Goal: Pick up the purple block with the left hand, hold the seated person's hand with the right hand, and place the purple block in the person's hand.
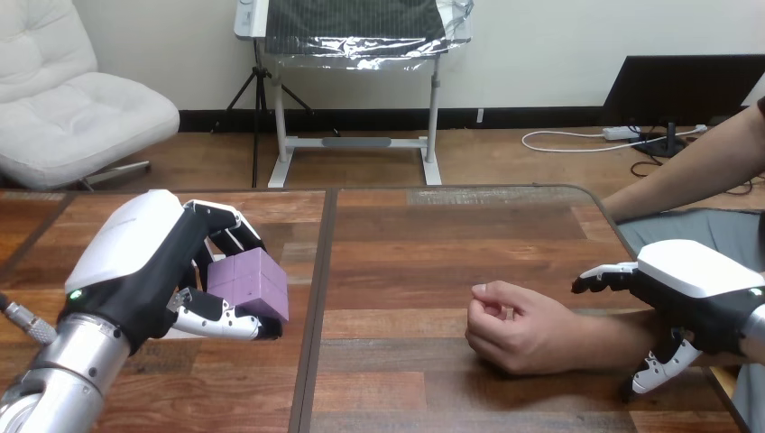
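Note:
My left hand is at the left, raised over the table, its fingers and thumb curled round the purple block. The block is a light purple cube, tilted in the grasp. The person's hand rests on the table right of centre as a loose fist, with the forearm running off to the right. My right hand sits over that forearm, behind the wrist. Its fingers reach leftward along the forearm's far side and its thumb points down at the near side. I see no finger curled round the forearm.
The wooden table has a dark seam running front to back just right of the block. The person's other arm slopes down at the far right edge.

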Controlling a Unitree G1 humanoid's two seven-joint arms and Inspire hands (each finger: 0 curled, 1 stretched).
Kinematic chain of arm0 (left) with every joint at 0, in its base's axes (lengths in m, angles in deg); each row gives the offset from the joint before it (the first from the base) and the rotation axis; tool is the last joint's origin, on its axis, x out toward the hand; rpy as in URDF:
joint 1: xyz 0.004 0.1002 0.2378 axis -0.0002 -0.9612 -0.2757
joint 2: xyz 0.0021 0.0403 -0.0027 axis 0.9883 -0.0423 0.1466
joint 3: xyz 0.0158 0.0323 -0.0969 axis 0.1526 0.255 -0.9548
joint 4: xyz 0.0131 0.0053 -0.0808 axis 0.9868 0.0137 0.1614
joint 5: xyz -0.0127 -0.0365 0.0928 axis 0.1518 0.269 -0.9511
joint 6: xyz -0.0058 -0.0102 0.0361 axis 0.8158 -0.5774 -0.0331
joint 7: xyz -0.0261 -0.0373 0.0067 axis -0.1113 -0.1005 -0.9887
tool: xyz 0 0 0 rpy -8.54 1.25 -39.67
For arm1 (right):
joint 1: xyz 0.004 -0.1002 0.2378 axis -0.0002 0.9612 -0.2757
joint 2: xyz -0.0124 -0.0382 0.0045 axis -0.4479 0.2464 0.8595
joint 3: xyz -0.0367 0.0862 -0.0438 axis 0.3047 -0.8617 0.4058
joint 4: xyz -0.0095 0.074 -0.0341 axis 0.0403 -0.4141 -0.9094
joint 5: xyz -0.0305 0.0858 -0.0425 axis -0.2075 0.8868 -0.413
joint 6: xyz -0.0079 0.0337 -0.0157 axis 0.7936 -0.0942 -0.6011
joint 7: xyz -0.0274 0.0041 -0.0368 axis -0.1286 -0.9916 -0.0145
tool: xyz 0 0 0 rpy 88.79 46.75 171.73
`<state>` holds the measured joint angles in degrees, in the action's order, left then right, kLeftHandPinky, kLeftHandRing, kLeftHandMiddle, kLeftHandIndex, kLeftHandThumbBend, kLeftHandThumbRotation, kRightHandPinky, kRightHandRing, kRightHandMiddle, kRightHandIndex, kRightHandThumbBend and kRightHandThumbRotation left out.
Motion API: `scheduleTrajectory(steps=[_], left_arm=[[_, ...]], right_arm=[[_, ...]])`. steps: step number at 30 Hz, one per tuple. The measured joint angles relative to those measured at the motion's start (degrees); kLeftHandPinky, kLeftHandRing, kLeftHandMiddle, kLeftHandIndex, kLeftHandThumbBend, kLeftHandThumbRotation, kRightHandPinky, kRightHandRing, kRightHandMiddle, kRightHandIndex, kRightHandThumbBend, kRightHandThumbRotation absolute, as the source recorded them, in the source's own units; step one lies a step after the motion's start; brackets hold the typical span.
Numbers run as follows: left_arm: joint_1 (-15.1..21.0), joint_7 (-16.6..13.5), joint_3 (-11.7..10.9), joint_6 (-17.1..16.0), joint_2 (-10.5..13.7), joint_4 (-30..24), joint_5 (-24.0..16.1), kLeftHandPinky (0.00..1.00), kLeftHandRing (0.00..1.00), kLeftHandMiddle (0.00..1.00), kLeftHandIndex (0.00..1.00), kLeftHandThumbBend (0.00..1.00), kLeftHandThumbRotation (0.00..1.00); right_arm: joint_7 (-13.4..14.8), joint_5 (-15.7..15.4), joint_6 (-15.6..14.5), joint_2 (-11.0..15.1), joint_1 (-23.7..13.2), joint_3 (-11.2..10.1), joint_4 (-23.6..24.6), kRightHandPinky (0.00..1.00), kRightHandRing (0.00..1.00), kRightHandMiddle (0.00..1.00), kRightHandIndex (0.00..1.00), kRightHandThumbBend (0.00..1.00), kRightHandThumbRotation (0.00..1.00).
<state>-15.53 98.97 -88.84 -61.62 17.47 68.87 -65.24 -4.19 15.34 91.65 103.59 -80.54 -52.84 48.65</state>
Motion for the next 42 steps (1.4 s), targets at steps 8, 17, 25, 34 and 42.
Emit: scheduleTrajectory(steps=[8, 17, 25, 34, 42], left_arm=[[0.0, 0.6, -0.2, 0.2, 0.0, -0.2, 0.0, 0.30, 0.36, 0.42, 0.45, 0.72, 0.00], [0.0, 1.2, -0.3, 0.8, 0.0, -0.8, 0.0, 0.30, 0.37, 0.43, 0.46, 0.72, 0.00], [0.0, 1.4, -1.0, 1.0, 0.0, -1.7, 0.0, 0.30, 0.36, 0.42, 0.45, 0.72, 0.00], [0.0, 1.4, -1.4, 0.9, 0.0, -2.5, 0.1, 0.28, 0.34, 0.42, 0.45, 0.72, 0.00], [0.0, 1.4, -1.8, 0.8, 0.0, -2.8, 0.2, 0.28, 0.34, 0.42, 0.45, 0.72, 0.00]], right_arm=[[0.0, -1.8, -0.6, -0.1, -1.7, 1.8, -0.9, 0.76, 0.78, 0.80, 0.80, 0.98, 0.18], [-0.4, -2.9, -1.3, -0.4, -3.8, 4.1, -2.4, 0.74, 0.77, 0.79, 0.79, 0.95, 0.20], [-4.1, -3.6, -5.3, -1.4, -6.5, 6.2, -3.1, 0.60, 0.75, 0.76, 0.76, 0.89, 0.19], [-5.7, -4.2, -8.6, -2.6, -8.5, 7.8, -4.2, 0.52, 0.67, 0.72, 0.73, 0.87, 0.17], [-5.3, -4.6, -8.7, -3.0, -10.0, 9.1, -6.3, 0.43, 0.57, 0.65, 0.69, 0.86, 0.14]])
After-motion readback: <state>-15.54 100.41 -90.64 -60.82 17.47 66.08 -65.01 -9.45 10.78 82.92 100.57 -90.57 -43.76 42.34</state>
